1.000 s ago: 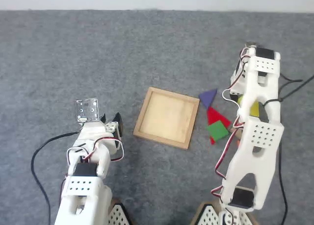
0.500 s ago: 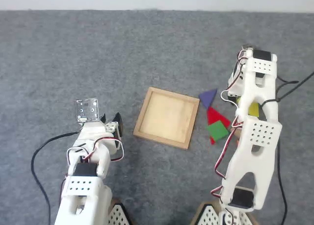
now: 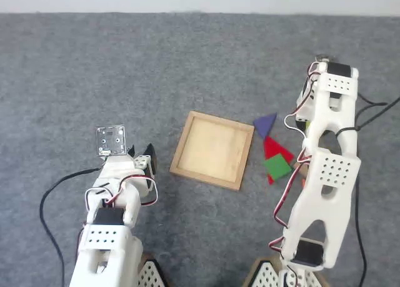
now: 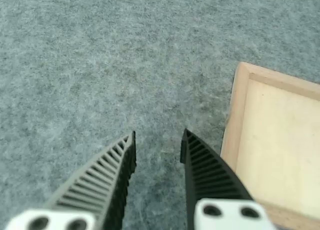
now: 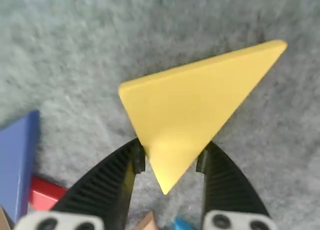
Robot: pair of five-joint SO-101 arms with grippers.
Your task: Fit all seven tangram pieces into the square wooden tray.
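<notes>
Grey and nappy like felt, the worktop [image 3: 125, 68] has a soft surface that grips flat pieces more than it lets them slide. The tray [image 3: 212, 149] sits in the middle, pale bare wood with a raised lip and nothing in it yet. On its side toward the right arm lie a purple triangle [image 3: 265, 122], a red triangle [image 3: 275, 148] and a green square [image 3: 277, 167]. The red and green touch. All look like smooth painted wood with crisp edges.

The right pincer [image 5: 170, 157] is clamped on the yellow triangle [image 5: 192, 107], but only on one tapering corner, with the broad body jutting out past the ribbed black jaws. That is my worry. A wedge held by its thin end may squirt forward under the squeeze. It may also swing about the grip when carried and reach the tray twisted. A skewed corner could then catch the lip and leave the piece propped instead of flat. I can't tell whether it is off the worktop. A blue piece [image 5: 20, 155] lies near, and a low sweep could knock it.

The left pincer [image 4: 157, 140] hangs open and empty just beside the tray's edge. Nothing pins the tray, so a bump may shift it.
</notes>
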